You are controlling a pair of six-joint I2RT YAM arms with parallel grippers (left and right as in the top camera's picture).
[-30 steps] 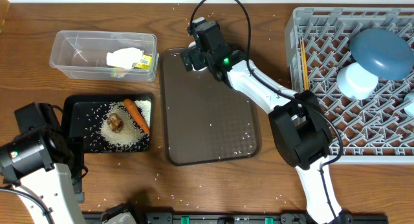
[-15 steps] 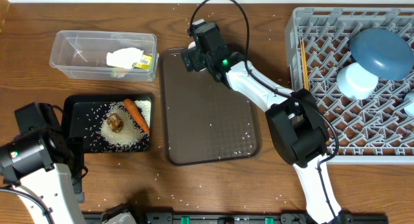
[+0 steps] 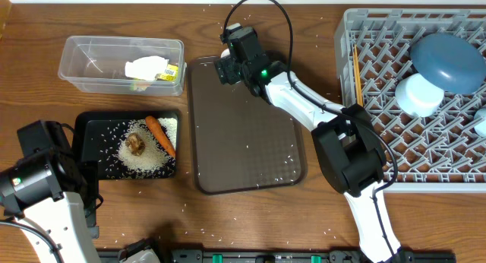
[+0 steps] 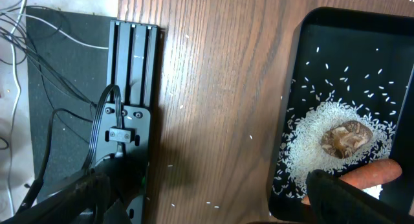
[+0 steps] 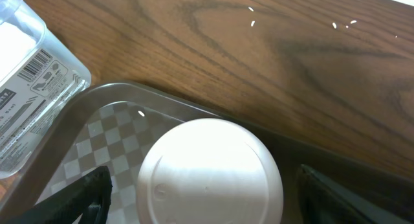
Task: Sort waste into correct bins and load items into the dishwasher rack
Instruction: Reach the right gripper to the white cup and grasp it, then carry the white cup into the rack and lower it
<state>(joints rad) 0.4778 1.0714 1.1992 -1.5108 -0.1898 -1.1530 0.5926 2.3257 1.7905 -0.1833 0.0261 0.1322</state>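
The white cup (image 5: 210,172) sits, seemingly base up, in a corner of the brown serving tray (image 3: 243,134), between the wide-open fingers of the right tool (image 5: 206,188), neither touching it (likely rigid, light and slippery); I would pinch squarely across its round wall

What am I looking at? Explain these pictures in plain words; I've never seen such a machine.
Two robot arms with two-finger grippers work at a table. One picture looks down from above; two come from wrist cameras. Lying there: a clear container holding a wrapper, a black tray with rice, a carrot and a brown lump, a brown serving tray, a grey rack with dishes. The left gripper is open, empty. The right gripper stands open around an upturned white cup on the serving tray, not gripping it.
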